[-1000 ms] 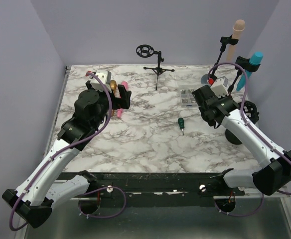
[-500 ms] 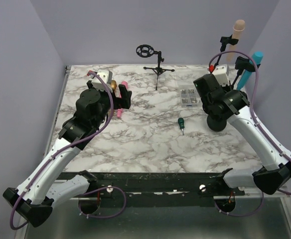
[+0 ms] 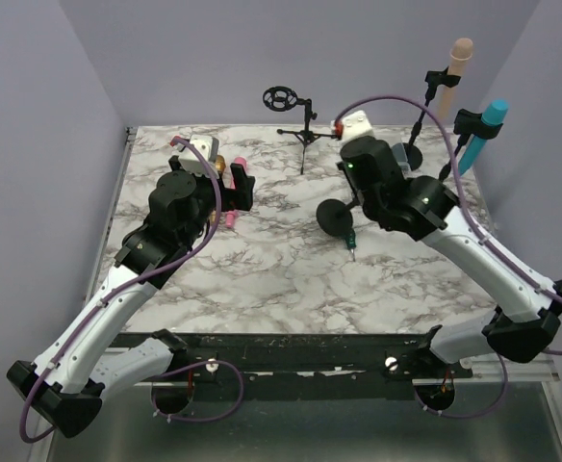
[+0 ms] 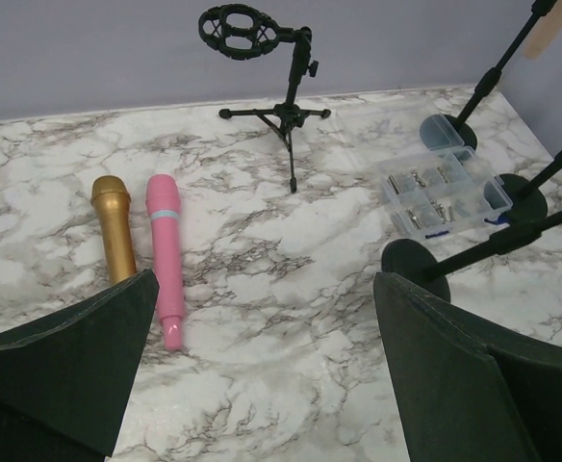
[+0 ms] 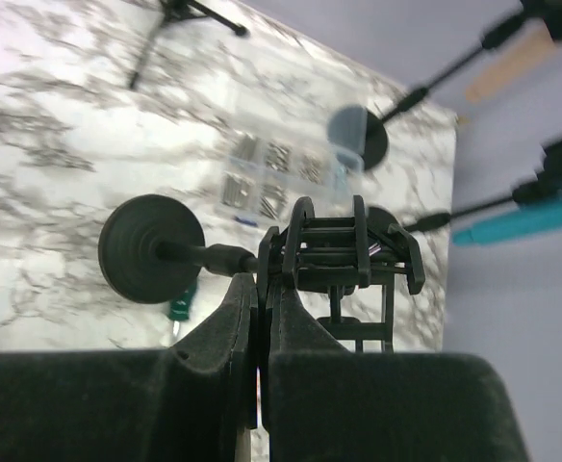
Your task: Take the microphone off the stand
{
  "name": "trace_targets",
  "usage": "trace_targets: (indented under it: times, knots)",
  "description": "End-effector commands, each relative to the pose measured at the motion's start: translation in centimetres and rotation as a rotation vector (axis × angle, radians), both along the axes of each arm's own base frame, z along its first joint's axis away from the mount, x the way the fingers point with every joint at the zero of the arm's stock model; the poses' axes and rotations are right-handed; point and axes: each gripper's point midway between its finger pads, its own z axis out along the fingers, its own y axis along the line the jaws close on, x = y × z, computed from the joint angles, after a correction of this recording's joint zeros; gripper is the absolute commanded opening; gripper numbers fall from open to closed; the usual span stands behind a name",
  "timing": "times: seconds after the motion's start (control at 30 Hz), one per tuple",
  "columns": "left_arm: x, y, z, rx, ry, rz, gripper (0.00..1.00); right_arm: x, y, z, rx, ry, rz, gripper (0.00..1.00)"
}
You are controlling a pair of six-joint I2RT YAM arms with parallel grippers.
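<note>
My right gripper is shut on the shock-mount ring of a black microphone stand and holds it on its side above the table's middle. The stand's round base points left; it also shows in the right wrist view. The mount holds no microphone. A beige microphone and a teal microphone sit in stands at the far right. My left gripper is open and empty above a pink microphone and a gold microphone lying on the table.
A tripod stand with an empty shock mount stands at the back centre. A clear parts box lies right of centre. A green screwdriver lies under the held stand's base. Purple walls close the back and sides.
My right arm has swung left, carrying the black stand from the right side to the table's middle and tipping it on its side. The left arm has barely moved.
</note>
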Motion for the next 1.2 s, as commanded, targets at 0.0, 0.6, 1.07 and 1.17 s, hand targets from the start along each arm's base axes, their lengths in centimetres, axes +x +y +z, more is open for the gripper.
trace_targets:
  times: [0.0,0.6,1.07,1.17]
  knots:
    - [-0.1,0.7,1.9,-0.005,-0.049,0.03,0.99,0.7,5.7,3.8,-0.052,-0.138,0.113,0.01]
    - [0.0,4.2,2.1,-0.025,-0.081,0.207,0.99,-1.8,18.1,-5.2,-0.364,-0.147,0.455,0.01]
    - [0.0,6.7,2.5,-0.054,-0.095,0.305,0.99,-3.2,19.8,-5.3,-0.17,-0.127,0.508,0.65]
    - [-0.1,7.1,2.7,-0.057,-0.106,0.314,0.99,-3.8,20.2,-3.4,-0.072,-0.137,0.521,0.75]
